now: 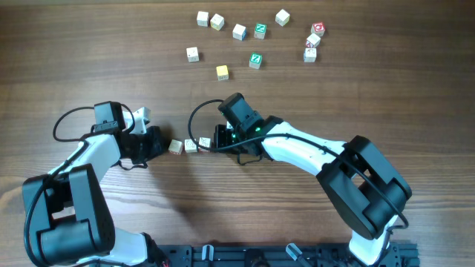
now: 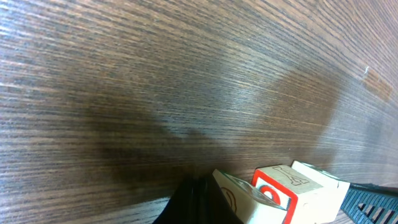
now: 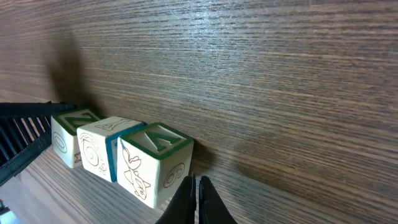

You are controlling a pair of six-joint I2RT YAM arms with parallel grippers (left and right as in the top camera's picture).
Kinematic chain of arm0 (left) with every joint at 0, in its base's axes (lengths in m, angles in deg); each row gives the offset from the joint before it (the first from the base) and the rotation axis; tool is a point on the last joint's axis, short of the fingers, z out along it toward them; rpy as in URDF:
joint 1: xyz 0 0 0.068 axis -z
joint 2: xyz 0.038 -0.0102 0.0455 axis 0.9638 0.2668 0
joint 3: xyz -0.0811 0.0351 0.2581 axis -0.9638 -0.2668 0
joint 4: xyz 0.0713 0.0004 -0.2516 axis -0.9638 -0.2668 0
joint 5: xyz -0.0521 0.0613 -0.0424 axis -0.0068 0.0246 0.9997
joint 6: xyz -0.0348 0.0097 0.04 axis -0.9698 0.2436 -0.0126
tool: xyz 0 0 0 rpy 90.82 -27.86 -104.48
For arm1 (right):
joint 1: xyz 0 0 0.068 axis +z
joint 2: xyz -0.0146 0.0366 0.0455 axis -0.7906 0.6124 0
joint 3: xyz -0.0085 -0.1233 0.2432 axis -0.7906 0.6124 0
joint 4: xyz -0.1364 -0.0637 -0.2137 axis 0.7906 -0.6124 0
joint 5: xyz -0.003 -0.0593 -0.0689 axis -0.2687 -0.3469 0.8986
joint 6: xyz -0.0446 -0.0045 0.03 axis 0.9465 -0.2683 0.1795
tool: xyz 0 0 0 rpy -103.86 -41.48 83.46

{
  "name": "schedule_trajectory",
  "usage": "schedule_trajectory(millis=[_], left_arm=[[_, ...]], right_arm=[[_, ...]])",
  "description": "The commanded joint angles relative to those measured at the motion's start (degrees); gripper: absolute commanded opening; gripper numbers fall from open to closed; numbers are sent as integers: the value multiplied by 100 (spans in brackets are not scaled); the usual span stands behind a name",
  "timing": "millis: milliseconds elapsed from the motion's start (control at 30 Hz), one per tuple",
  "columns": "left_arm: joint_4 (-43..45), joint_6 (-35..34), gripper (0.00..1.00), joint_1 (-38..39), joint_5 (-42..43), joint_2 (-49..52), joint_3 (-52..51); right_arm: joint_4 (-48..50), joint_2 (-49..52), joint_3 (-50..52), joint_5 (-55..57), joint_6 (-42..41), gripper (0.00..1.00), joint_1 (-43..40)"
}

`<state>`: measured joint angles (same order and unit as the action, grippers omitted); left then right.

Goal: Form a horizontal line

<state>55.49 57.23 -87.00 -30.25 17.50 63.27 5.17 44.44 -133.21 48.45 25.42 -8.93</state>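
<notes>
Three small pale wooden cubes form the horizontal line (image 1: 190, 145) in the middle of the table, side by side with small gaps. My left gripper (image 1: 163, 144) is shut and empty, its tips against the row's left end. My right gripper (image 1: 216, 141) is shut and empty at the row's right end. In the left wrist view the shut black fingers (image 2: 198, 202) sit beside the nearest cube (image 2: 245, 200), which seems slightly tilted, and a red-framed cube (image 2: 281, 186) comes after it. The right wrist view has the fingertips (image 3: 196, 190) next to a green-edged cube (image 3: 152, 160), with two more cubes behind it.
Several loose cubes lie scattered across the back of the table, among them a yellow-topped one (image 1: 222, 72), green-topped ones (image 1: 255, 60) and red-marked ones (image 1: 318, 30). Both arms' cables loop over the table near the row.
</notes>
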Motion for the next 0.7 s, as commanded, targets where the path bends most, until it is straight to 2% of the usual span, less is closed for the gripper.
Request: schedule_trajectory(millis=[0,667], left_arm=[[15,-203,4,26,133,76,-59],[107,-203,4,437,186,76,-59]], right_arm=[[35,120,46,-50,-17,5,-20],[295,306,46,-457,44,5,-4]])
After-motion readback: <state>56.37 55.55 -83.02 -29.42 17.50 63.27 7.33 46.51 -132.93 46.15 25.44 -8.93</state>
